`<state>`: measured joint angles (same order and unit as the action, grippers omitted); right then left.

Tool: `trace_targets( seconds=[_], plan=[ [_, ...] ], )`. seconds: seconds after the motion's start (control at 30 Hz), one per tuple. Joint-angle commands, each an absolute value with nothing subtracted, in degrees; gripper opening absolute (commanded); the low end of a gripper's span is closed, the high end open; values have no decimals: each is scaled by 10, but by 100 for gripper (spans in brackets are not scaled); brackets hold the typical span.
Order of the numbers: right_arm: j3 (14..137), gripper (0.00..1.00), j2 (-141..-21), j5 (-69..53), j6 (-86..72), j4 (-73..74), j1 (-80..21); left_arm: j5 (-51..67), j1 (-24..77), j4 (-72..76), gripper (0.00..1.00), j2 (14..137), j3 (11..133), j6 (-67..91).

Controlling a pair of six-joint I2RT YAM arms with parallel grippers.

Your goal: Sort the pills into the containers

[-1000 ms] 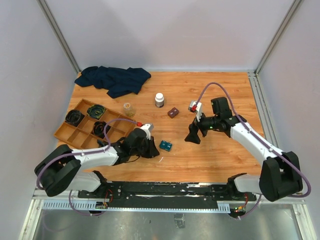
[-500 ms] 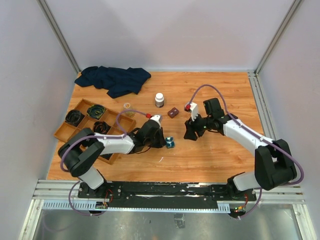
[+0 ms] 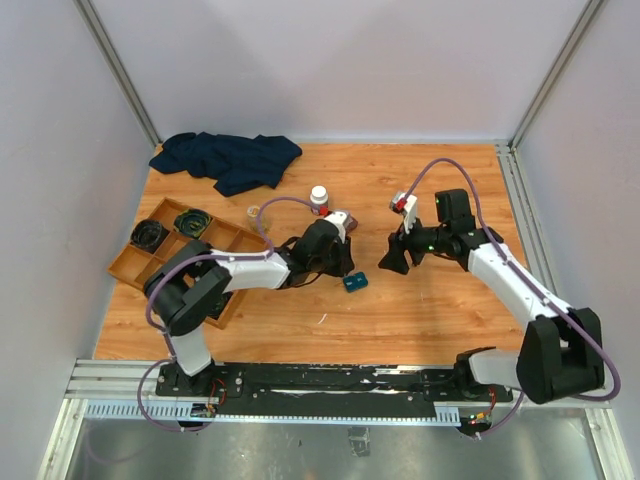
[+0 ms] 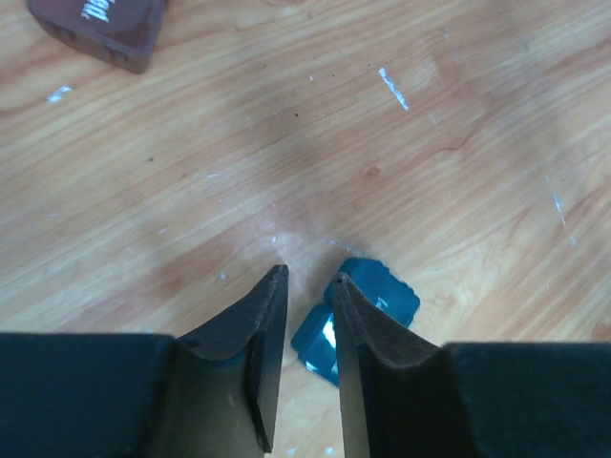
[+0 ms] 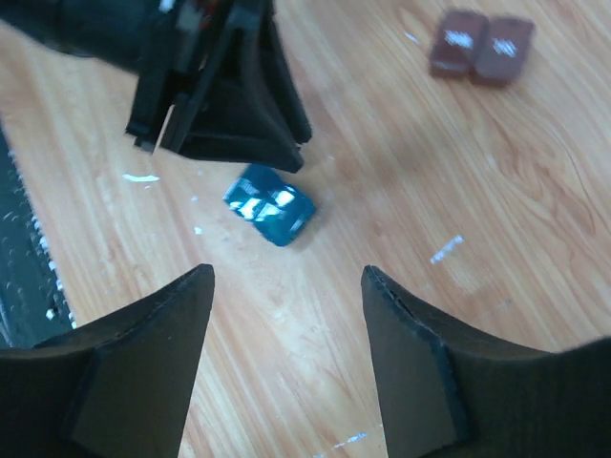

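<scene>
From its base at the near edge, the left arm (image 3: 245, 272) lay low and reached far rightward across the wooden table (image 3: 440, 320). Its left gripper (image 4: 309, 279) pointed down at the boards, jaws parted only a sliver with nothing between them. The small teal rectangular plastic case (image 3: 354, 283) lay flat mid-table, unheld, just beside that gripper's right fingertip. The right arm (image 3: 500, 270) ran from its near-right base toward the far side, then bent left. The right gripper (image 5: 286, 275) hovered just right of the case, jaws wide and empty. Farther off sat a dark brown plastic case (image 5: 482, 45), then a small white bottle (image 3: 319, 198).
</scene>
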<state>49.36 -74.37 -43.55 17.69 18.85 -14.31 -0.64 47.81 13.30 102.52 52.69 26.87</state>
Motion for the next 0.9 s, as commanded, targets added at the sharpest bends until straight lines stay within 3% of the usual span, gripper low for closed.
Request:
trace_targets(
  seconds=[0.0, 0.07, 0.13, 0.23, 0.4, 0.5, 0.6, 0.67, 0.73, 0.87],
  plan=[
    [508, 73, -700, -561, 317, 255, -155, -39, 482, 154, 33, 916, 481, 207],
    [494, 89, -683, -586, 376, 271, -164, -41, 482, 167, 39, 856, 435, 190],
    [473, 100, -668, -636, 548, 327, -166, -28, 482, 195, 49, 782, 375, 180],
    [445, 98, -649, -658, 847, 437, -180, 26, 482, 264, 69, 701, 277, 177],
    [510, 99, -733, -626, 965, 498, -199, 116, 482, 368, 80, 600, 156, 203],
    [570, 99, -817, -571, 971, 523, -223, 109, 482, 373, 81, 531, 121, 212],
    [608, 99, -883, -527, 874, 482, -240, 90, 483, 380, 82, 435, 76, 193],
    [594, 99, -896, -510, 814, 428, -248, 71, 483, 386, 86, 360, 46, 188],
    [562, 99, -891, -492, 775, 368, -260, 42, 483, 395, 97, 288, 11, 199],
    [534, 98, -885, -462, 728, 291, -279, 36, 482, 396, 99, 165, -43, 210]
  ],
)
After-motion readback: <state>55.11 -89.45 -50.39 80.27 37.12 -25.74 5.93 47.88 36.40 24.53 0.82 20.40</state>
